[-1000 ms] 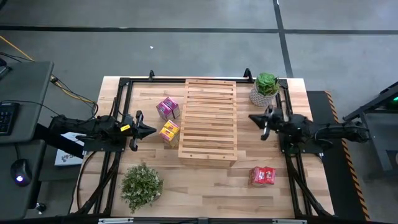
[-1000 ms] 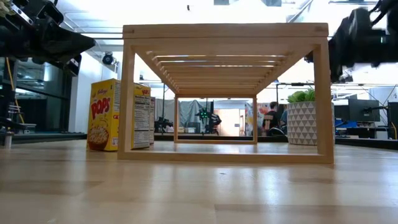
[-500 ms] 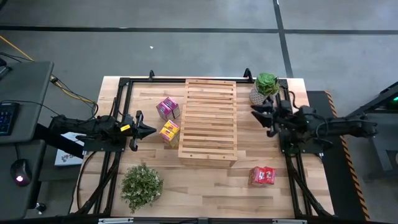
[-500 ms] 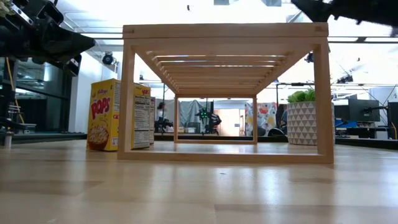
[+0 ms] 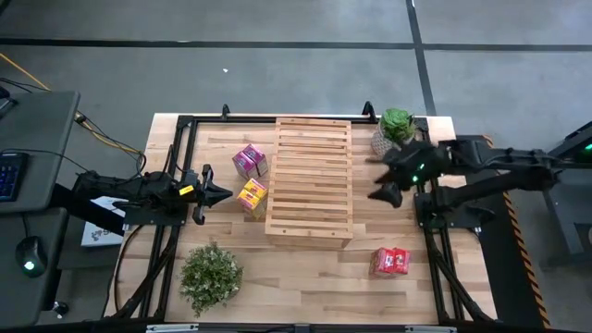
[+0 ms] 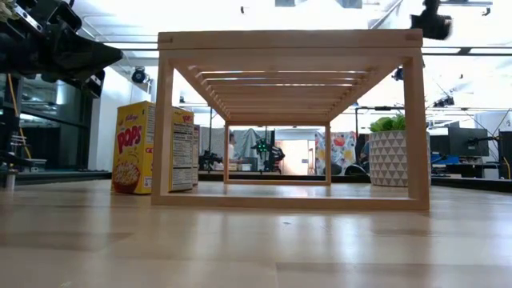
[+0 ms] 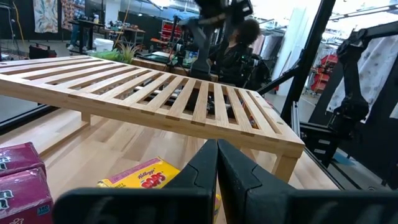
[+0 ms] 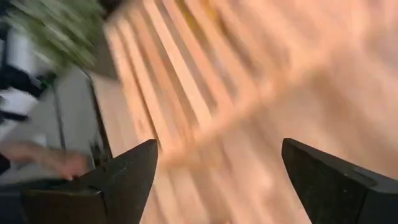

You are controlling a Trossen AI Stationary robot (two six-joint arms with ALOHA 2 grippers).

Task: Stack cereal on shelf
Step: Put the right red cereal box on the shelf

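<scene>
- Toward the tabletop's [image 5: 305,277] near edge, a leafy green plant [image 5: 210,275] sits by the left corner and a red box [image 5: 391,262] lies by the right.
- My left gripper [image 5: 222,194], fingers pressed together and holding nothing, hovers by the left edge, pointing at the yellow cereal box [image 5: 252,195] just beside the shelf [image 5: 310,176].
- The shelf stands mid-tabletop, its slatted top bare; the pink cereal box [image 5: 250,160] stands just left of it, farther back.
- My right gripper [image 5: 387,178], fingers spread wide and empty, hangs right of the shelf.
- A potted plant [image 5: 395,131] stands near the far right corner.
</scene>
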